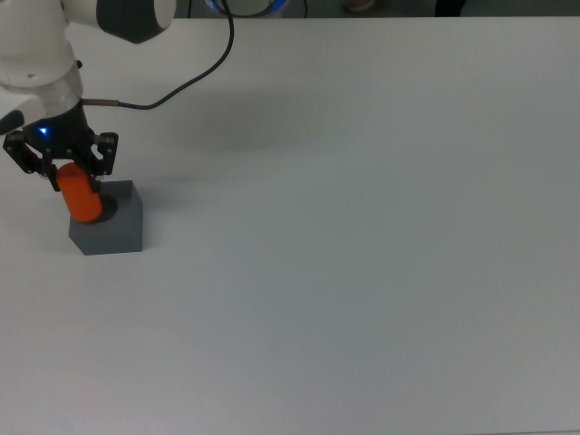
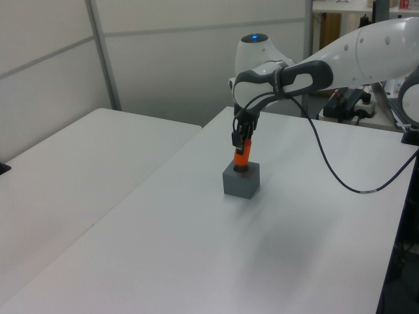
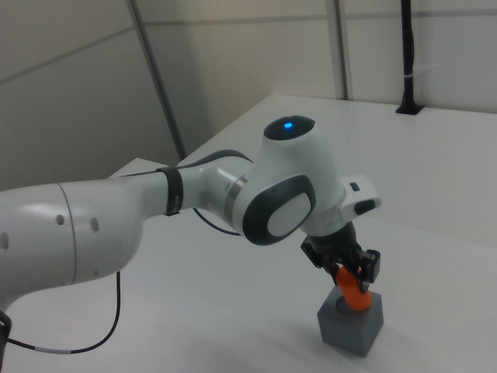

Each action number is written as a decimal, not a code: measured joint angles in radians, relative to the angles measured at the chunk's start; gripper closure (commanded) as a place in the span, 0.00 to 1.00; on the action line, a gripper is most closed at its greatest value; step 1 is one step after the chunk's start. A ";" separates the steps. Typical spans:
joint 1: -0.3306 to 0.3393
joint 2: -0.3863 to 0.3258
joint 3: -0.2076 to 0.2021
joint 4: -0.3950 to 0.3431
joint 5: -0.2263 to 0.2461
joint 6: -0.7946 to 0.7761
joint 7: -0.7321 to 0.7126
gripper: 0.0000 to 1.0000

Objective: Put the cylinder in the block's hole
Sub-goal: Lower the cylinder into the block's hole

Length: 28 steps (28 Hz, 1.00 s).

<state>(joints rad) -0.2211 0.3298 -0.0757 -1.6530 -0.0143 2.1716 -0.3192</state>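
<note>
Gripper point(image 1: 60, 166) pinches the upper end of the cylinder point(image 1: 82, 197), fingers pressed against its sides; the orange body hangs below them, bottom end just above the mouth of the block's recess. Left view: cylinder point(image 2: 241, 158) upright above the block point(image 2: 241, 180), lower end just above the top face at the hole, not yet entering. Right view: cylinder point(image 3: 352, 291) reads as tilted, lower end toward the block point(image 3: 351, 322); camera angle may account for part of that lean.

Judged step: lining up for insertion, not seated.

To do it well:
- descend straight along the cylinder's axis, slowly; any sideways drift would catch the rounded end on the rim
- correct the tilt, if real, before pushing in; the rounded end should help it centre itself
- hold the grip until the cylinder bottoms in the recess, then part the fingers and lift straight up so nothing drags it back out
- block is loose on the table point(image 1: 362, 236), so a side load could slide or tip it

Farther off: black cable point(image 1: 177, 91) trails from the wrist across the tabletop toward the top view's upper edge, well apart from the block
</note>
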 measured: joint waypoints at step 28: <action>0.019 0.012 0.012 0.005 -0.008 -0.031 0.000 1.00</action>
<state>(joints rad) -0.2020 0.3414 -0.0641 -1.6476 -0.0223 2.1408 -0.3192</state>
